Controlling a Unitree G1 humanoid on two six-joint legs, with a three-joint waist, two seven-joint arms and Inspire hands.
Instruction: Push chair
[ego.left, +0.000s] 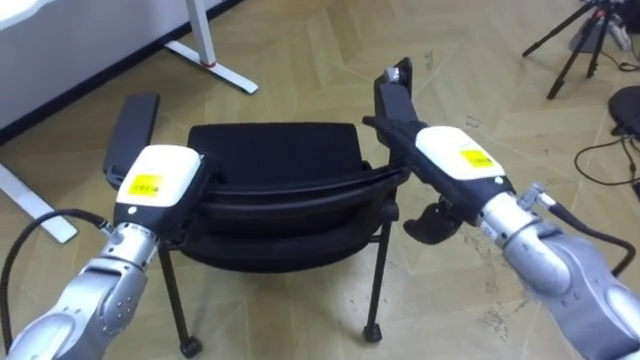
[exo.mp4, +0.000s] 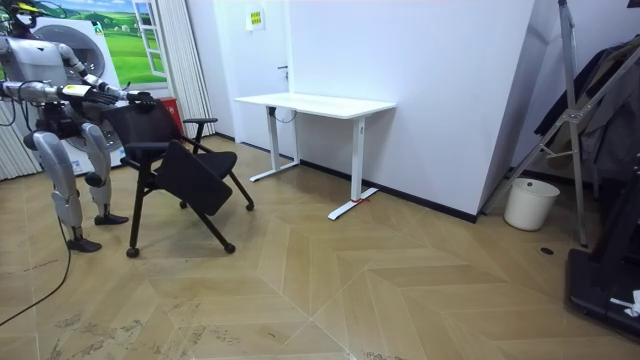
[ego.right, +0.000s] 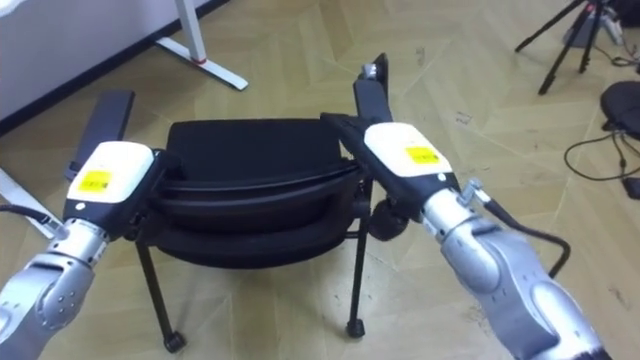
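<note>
Left hand (ego.left: 158, 182) at 9 o'clock, right hand (ego.left: 455, 160) at 3 o'clock on chair (ego.left: 275, 155) backrest, presumably for even pushing; right gripper is open, left grip state cannot be told.

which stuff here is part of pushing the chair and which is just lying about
for the job: chair, left hand, right hand
just lying about: desk, bucket

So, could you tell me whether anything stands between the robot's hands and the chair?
Nothing visible does: the left hand and right hand are at the backrest of the chair. The floor towards the desk looks bare.
</note>
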